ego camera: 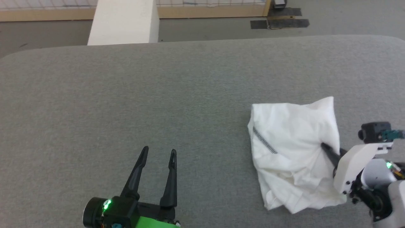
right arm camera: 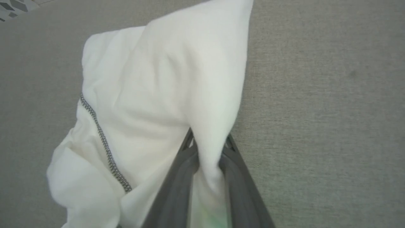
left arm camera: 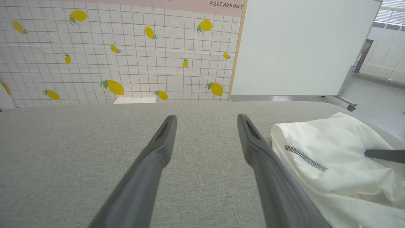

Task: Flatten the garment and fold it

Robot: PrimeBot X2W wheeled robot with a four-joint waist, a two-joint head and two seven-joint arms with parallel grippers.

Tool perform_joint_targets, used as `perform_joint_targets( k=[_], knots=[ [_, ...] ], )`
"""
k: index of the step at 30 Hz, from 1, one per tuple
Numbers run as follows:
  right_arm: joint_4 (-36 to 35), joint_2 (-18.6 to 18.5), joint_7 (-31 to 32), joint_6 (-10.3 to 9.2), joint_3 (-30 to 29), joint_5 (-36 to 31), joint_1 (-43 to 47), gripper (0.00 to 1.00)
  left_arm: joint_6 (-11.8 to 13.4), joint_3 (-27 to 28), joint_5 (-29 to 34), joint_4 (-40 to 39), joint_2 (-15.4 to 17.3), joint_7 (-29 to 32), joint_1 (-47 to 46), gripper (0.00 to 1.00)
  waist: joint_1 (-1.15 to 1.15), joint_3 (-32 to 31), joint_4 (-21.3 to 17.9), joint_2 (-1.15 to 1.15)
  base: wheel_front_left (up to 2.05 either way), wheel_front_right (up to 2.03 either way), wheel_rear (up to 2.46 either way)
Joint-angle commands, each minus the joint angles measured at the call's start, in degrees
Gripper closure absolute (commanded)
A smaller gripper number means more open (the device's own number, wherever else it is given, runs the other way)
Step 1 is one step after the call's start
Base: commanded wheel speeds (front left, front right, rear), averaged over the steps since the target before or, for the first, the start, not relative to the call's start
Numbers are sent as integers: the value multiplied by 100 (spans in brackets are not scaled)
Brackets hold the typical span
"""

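Well, early days by the look of it: the crumpled white soft-fabric shirt point(ego camera: 294, 136) sits bunched at the right of the grey fabric-covered worktop point(ego camera: 158, 95), right jaws pinched on a fold of it, left jaws wide apart and empty, flattening and folding all to come.

A grey fabric-covered bench point(ego camera: 126, 95) with rounded far corners spans the foreground. Beyond its far edge lies a grey floor point(ego camera: 205, 30) with dark mats point(ego camera: 280, 22) and a pale wooden skirting board point(ego camera: 208, 12). A white block point(ego camera: 123, 22) stands at the bench's far edge. The wall covering point(left arm camera: 126, 41) is a white grid printed with yellow lemons, under a pink strip lettered "RESTAURANT" point(left arm camera: 226, 4). Beside it stands a white panel point(left arm camera: 300, 47) on a metal frame point(left arm camera: 284, 98), and a window with blinds point(left arm camera: 392, 6) is bright with daylight.
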Motion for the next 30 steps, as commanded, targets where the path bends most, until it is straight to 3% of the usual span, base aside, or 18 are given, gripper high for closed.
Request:
perform_joint_targets(
  k=[1, 10, 21, 30],
  knots=[
    [-48, -153, 48, -9, 21, 39, -180, 100, 39, -15, 30, -27, 35, 18, -116, 0, 0, 54, -240, 0, 0, 0, 0],
    [-54, -1367, 294, -9, 313, 308, -1077, 100, 131, 22, 222, -308, 145, 104, -398, 0, 0, 710, -777, 0, 0, 0, 0],
    [260, -2849, 144, -9, 253, 368, -1938, 100, 188, -81, 629, -675, 225, 275, -1067, 0, 0, 1775, -851, 0, 0, 0, 0],
    [821, -3389, -213, -9, 17, 137, -2324, 100, 251, -161, 887, -820, 225, 241, -1549, 0, 0, 2427, -748, 0, 0, 0, 0]
  ],
)
